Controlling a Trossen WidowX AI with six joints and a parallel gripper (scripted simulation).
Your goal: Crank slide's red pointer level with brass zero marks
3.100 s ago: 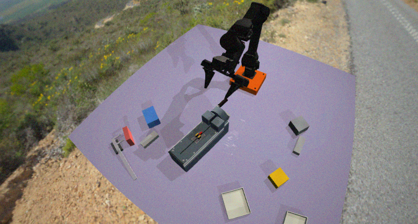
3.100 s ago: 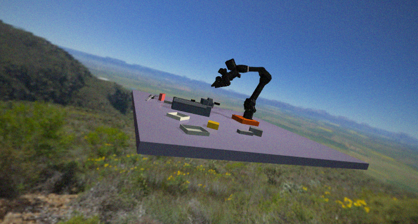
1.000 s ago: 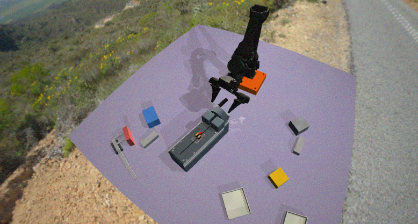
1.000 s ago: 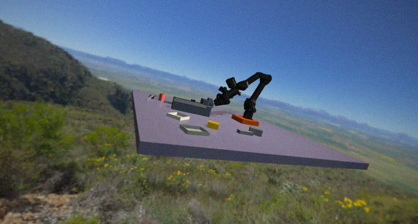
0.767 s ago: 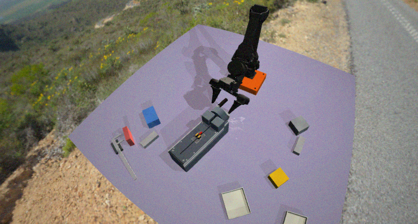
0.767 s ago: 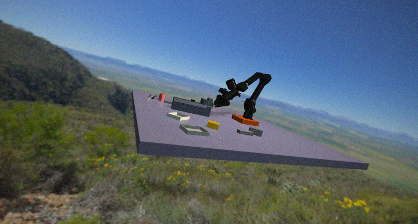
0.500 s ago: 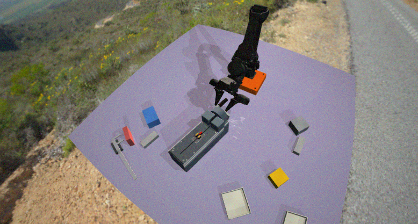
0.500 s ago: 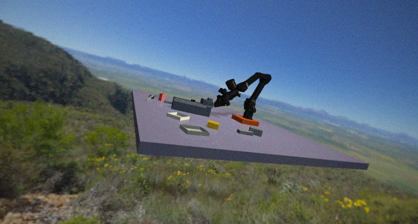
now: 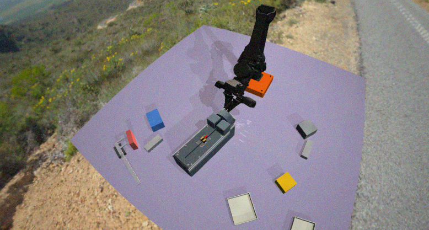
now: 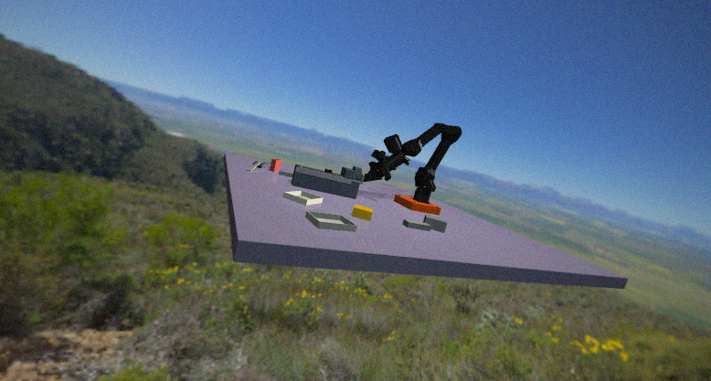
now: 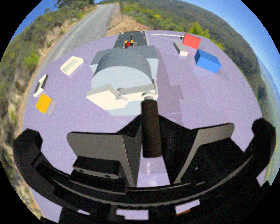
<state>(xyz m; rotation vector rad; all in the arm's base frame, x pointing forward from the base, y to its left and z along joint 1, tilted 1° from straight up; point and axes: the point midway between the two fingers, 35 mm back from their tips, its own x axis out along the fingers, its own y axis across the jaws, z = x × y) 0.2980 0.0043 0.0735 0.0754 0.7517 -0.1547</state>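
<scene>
The dark grey machine [image 9: 192,150] [image 10: 323,182] stands on the table. Its slide's red pointer [image 9: 205,136] [image 11: 128,45] sits close to the two brass marks [image 9: 203,139], seemingly a little off them towards the crank end; the exact offset is too small to tell. A pale crank arm [image 11: 107,96] shows at the rounded housing's end in the wrist view. The dark crank handle [image 11: 151,135] sticks out from it towards me. My gripper [image 9: 227,108] [image 10: 366,179] [image 11: 148,117] is shut on the handle, a finger on either side. The handle is mostly hidden in the top view.
A blue block [image 9: 154,119], a red block [image 9: 132,139], a grey bar [image 9: 153,143] and a caliper [image 9: 130,168] lie left of the machine. A yellow block [image 9: 285,182], two shallow trays [image 9: 242,208] [image 10: 331,220] and two grey blocks [image 9: 306,128] [image 10: 417,225] lie on its other side.
</scene>
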